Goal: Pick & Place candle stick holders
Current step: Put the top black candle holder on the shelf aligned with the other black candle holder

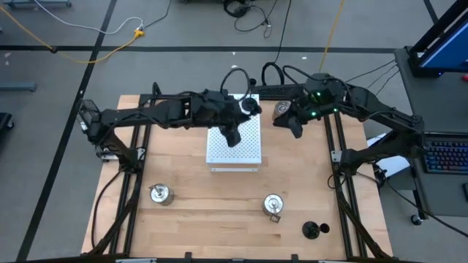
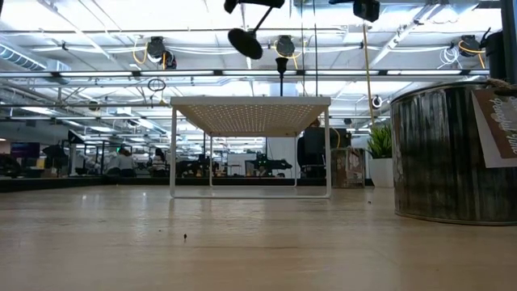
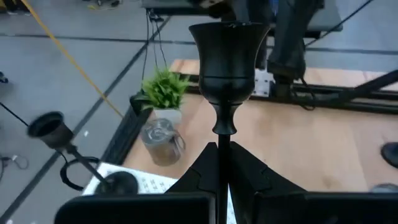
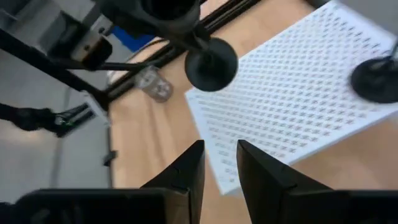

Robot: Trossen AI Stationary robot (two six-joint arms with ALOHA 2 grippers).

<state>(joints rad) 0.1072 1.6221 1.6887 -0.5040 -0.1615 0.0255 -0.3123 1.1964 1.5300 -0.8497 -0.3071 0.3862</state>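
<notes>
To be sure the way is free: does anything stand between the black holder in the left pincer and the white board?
Nothing visible does. The left pincer is shut on the black holder, whose base hangs over bare white board. A second black holder stands on it, off to the side.

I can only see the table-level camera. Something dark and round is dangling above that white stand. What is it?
Observer: It is part of a black candle stick holder. The left gripper is shut on its thin stem and holds it in the air above the stand.
Operator: Is the other arm carrying one too?
Observer: No. The right gripper is empty, with its fingers a little apart, over the edge of the white board.
Operator: And the huge shiny can on my right?
Observer: From above it looks to be a small silver tin near the table's front edge, so it is just close to your camera.
</notes>
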